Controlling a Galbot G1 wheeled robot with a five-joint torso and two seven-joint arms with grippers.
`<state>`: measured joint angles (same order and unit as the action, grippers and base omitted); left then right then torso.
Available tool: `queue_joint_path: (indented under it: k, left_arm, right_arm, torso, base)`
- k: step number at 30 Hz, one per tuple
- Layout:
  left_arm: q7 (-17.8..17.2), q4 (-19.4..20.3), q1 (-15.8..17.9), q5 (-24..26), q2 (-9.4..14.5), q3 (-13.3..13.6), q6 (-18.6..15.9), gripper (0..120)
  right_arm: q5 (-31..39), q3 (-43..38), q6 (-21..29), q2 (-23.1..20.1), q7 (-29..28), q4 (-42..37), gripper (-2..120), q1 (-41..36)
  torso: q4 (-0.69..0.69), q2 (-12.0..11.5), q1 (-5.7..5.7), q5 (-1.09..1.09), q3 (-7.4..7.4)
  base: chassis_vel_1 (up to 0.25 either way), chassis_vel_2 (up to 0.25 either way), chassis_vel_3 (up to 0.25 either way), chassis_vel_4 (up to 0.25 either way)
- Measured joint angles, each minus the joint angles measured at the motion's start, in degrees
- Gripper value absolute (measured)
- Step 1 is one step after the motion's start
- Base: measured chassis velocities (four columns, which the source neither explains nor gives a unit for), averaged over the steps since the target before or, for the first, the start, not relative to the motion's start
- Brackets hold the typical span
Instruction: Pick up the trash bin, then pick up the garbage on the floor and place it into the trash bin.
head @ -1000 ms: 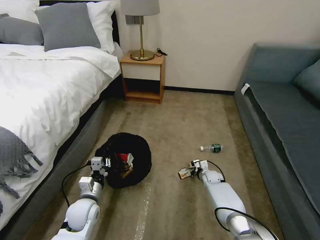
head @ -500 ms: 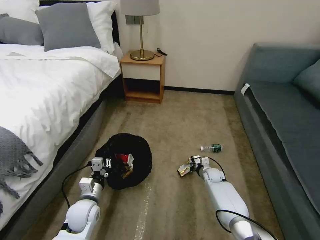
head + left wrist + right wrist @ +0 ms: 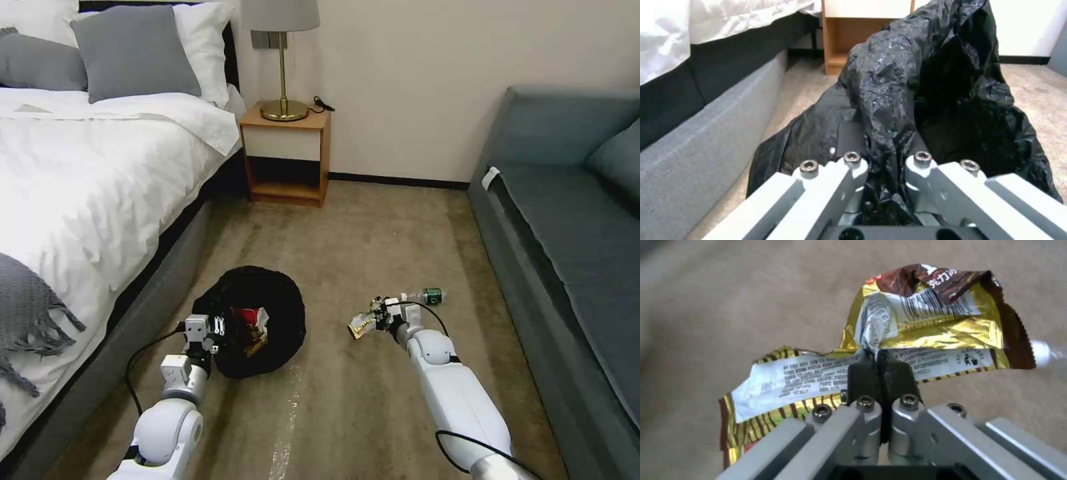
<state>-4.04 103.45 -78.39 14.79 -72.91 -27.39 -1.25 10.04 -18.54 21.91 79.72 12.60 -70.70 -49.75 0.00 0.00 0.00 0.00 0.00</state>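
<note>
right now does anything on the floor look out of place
Yes: a clear bottle with a green label lies on its side on the carpet by the sofa, outside the trash bin. The right gripper holds a crumpled snack wrapper.

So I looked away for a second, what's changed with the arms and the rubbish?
The right gripper, shut on the wrapper, has carried it up and toward the bin. The left gripper stays clamped on the bin's bag; the bottle stays on the carpet.
</note>
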Motion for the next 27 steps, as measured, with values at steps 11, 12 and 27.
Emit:
queue_joint_path:
  k: [11, 12, 27]
  left_arm:
    - [-0.08, -1.01, 1.77, 0.32, -0.18, 2.04, -0.75, 4]
    - [-0.09, -1.02, 1.87, 0.35, -0.18, 2.19, -0.80, 4]
    - [-0.18, 0.38, 2.86, 0.66, -1.22, 5.00, -1.73, 4]
  right_arm:
    - [5.56, 3.46, 4.05, -0.77, -0.94, -19.04, 0, -5.76]
    - [6.09, 3.82, 4.37, -0.82, -1.02, -20.69, 0, -6.13]
    - [8.11, 11.48, 7.04, 0.44, -2.46, -33.07, 0, -10.27]
  torso:
    - [0.00, 0.00, 0.00, 0.00, 0.00]
    - [-0.01, 0.00, 0.00, 0.00, 0.00]
    - [0.00, 0.00, 0.00, 0.00, 0.00]
  base:
    - [0.000, 0.000, 0.000, 0.000]
    - [0.000, 0.000, 0.000, 0.000]
    - [0.000, 0.000, 0.000, 0.000]
